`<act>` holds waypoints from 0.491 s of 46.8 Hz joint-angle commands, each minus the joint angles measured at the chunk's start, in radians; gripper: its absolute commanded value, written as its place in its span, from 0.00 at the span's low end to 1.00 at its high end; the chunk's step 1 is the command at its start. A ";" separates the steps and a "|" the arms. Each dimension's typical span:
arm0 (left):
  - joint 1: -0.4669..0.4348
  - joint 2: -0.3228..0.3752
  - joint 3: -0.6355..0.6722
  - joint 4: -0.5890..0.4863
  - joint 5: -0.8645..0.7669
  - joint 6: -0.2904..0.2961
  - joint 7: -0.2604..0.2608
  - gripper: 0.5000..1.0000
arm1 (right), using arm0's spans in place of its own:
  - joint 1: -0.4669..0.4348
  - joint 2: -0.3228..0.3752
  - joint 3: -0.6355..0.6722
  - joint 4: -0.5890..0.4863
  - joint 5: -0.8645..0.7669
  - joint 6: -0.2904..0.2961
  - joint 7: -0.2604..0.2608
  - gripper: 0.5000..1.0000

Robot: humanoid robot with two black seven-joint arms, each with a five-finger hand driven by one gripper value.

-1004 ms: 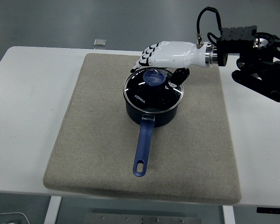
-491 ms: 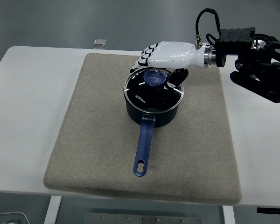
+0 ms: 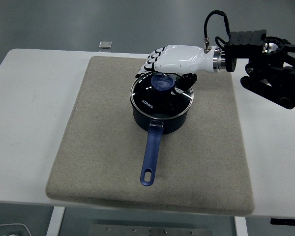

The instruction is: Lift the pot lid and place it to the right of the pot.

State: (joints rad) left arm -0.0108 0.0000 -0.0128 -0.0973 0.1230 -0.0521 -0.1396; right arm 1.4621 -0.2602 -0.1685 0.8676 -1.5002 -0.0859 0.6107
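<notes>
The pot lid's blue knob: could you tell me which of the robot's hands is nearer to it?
Right. The right hand hovers just above and behind the knob of the lid; whether it touches is unclear. The left hand is not in view.

We count one dark blue pot [image 3: 161, 118] on the mat, its single long handle [image 3: 151, 160] pointing toward the near edge. One glass lid [image 3: 160, 98] sits on it, topped by one blue knob [image 3: 162, 82]. There is one beige mat [image 3: 93, 147] on one white table [image 3: 29, 123]. One robot hand [image 3: 173, 60], white-shelled, reaches in from the right edge. One small square object [image 3: 105, 44] lies at the table's far edge.
</notes>
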 commanded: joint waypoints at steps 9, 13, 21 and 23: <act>0.000 0.000 0.000 -0.002 0.000 0.000 0.000 1.00 | -0.008 0.009 0.000 -0.004 0.000 0.000 0.000 0.80; 0.000 0.000 0.000 0.001 0.000 0.000 0.000 1.00 | -0.011 0.010 0.000 -0.004 0.000 0.000 0.000 0.79; 0.000 0.000 -0.001 -0.002 0.000 0.000 0.000 1.00 | -0.012 0.010 -0.002 -0.004 0.002 0.008 0.000 0.66; 0.000 0.000 -0.001 -0.002 0.001 0.000 0.000 1.00 | -0.011 0.010 -0.002 -0.004 0.002 0.009 0.000 0.61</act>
State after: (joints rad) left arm -0.0107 0.0000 -0.0124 -0.0984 0.1229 -0.0521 -0.1396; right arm 1.4485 -0.2501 -0.1702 0.8635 -1.5000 -0.0795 0.6110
